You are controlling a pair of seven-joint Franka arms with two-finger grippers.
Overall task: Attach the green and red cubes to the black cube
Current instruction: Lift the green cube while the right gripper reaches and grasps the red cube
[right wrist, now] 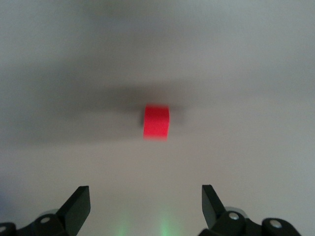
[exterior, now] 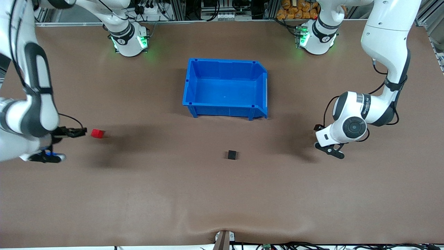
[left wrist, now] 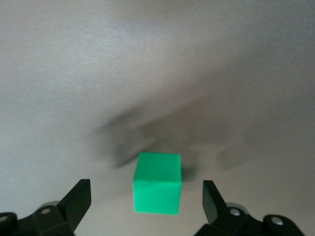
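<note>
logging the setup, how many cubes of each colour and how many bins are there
red cube: 1
green cube: 1
black cube: 1
blue bin: 1
total: 4

left hand [left wrist: 142,201] spread, right hand [right wrist: 142,204] spread

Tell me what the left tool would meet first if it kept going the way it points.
Most likely the green cube. In the left wrist view it sits on the table centred ahead of the left tool, whose open fingers stand wide to either side of it. Nothing else shows in that line, though depth is hard to judge.
</note>
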